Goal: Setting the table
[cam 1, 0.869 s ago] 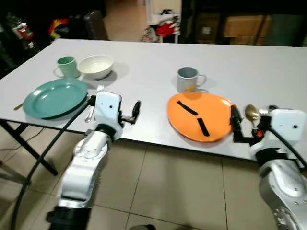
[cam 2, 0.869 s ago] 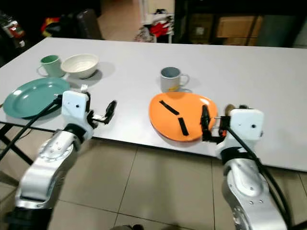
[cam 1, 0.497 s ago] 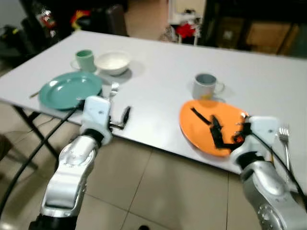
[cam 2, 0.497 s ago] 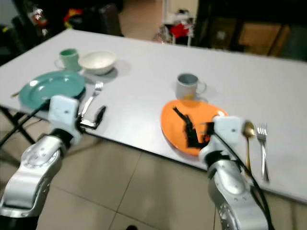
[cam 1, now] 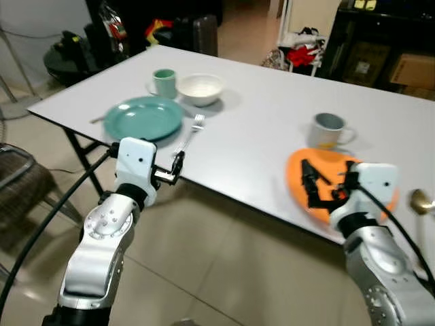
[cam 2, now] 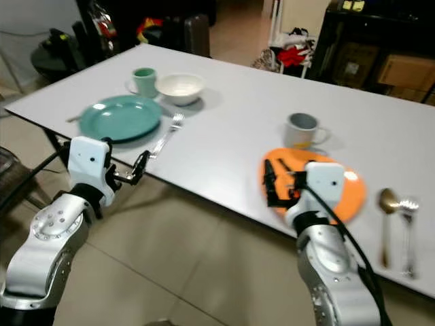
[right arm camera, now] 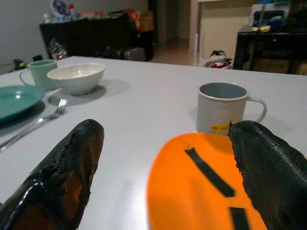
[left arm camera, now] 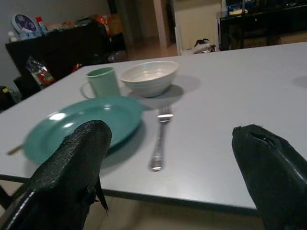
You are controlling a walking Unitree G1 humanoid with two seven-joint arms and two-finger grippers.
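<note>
On the white table (cam 1: 258, 115), a teal plate (cam 1: 143, 118) lies at the left with a fork (cam 1: 190, 130) beside it. A green mug (cam 1: 163, 83) and a white bowl (cam 1: 200, 88) stand behind them. My left gripper (cam 1: 178, 165) hangs open and empty at the table's front edge, just short of the fork's handle. An orange plate (cam 2: 355, 193) with black strips (right arm camera: 209, 171) lies at the right, a grey mug (cam 1: 327, 130) behind it. My right gripper (cam 2: 275, 183) is open and empty over the plate's near left edge. A gold spoon (cam 2: 387, 204) and a second fork (cam 2: 408, 231) lie right of that plate.
A thin stick end (cam 1: 97, 120) pokes out left of the teal plate. Black table legs (cam 1: 78, 146) and a dark chair (cam 1: 20, 183) stand at the left over tiled floor (cam 1: 224, 272). Dark furniture and clutter (cam 1: 136, 34) line the back.
The whole view has swung, so the table now sits further right. My right gripper has moved from beside the spoon to the orange plate's left edge. The left gripper stays by the fork.
</note>
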